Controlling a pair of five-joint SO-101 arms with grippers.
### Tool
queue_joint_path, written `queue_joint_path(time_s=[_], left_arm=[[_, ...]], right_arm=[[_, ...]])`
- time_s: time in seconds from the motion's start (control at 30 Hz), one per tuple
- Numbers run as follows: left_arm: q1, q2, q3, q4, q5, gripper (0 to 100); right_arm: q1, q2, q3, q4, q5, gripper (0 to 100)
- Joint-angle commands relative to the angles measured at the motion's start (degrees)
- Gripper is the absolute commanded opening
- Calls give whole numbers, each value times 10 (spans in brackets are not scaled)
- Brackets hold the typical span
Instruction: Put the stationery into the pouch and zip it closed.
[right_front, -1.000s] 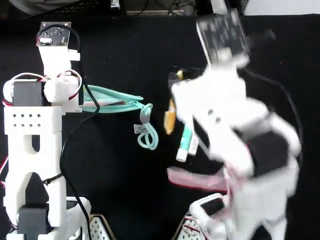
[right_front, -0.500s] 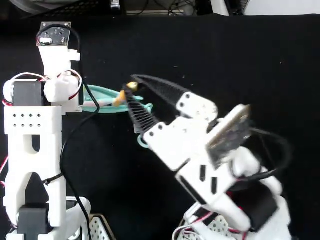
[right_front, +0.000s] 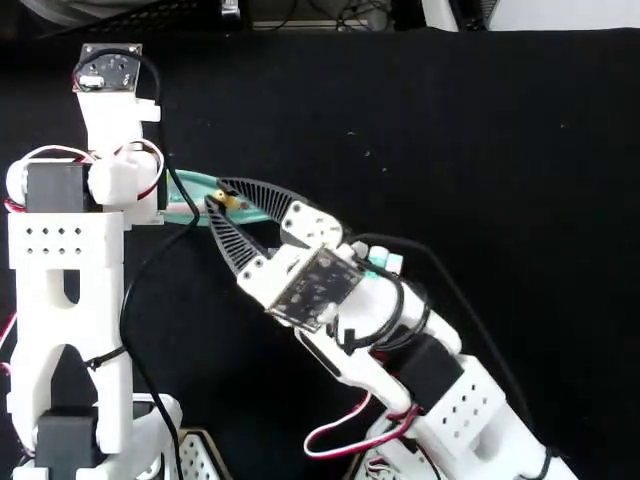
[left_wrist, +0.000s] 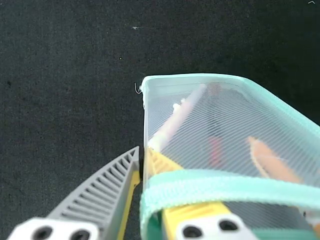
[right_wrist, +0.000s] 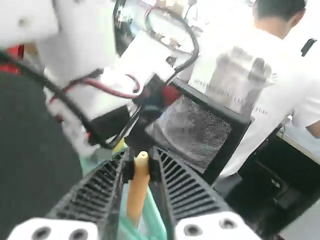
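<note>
A gripper could pass over the black table (right_front: 480, 130) along its far side and right half, which is bare cloth. The left arm (right_front: 65, 270) walls the left edge and the right arm (right_front: 400, 350) slants across the near middle. The pouch (right_front: 192, 186) mouth is tight (left gripper (left_wrist: 143, 152) pinching its rim, right gripper (right_front: 214, 194) with a pen (right_wrist: 137, 185) right against it).

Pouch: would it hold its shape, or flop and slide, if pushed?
Probably floppy: the pouch has a thin see-through wall, with pens visible inside. Likely light; without the left gripper pinching its edge, a push might slide it.
</note>
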Motion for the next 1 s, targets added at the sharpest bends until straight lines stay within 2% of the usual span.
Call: queue_joint_path(time_s=[0.0, 0.07, 0.23, 0.4, 0.57, 0.7, 0.77, 0.97], left_arm=[[3, 0, 2, 0, -3, 29], [3, 0, 2, 0, -2, 29], [3, 0, 2, 0, -2, 29], [3, 0, 2, 0, -3, 29], [3, 0, 2, 0, -3, 29], [3, 0, 1, 0, -2, 29], [3, -1, 1, 0, -2, 29], [3, 0, 2, 0, -1, 29]], right_arm=[[-3, -7, -31, 55, 11, 139], [-3, -7, -71, 113, -16, 196], [10, -12, -190, 222, -42, 198], [126, -12, -263, 255, -44, 198], [272, -1, -211, 347, -159, 198], [364, 40, -108, 363, -244, 198], [373, 79, -66, 349, -274, 198], [373, 233, -50, 324, -286, 198]])
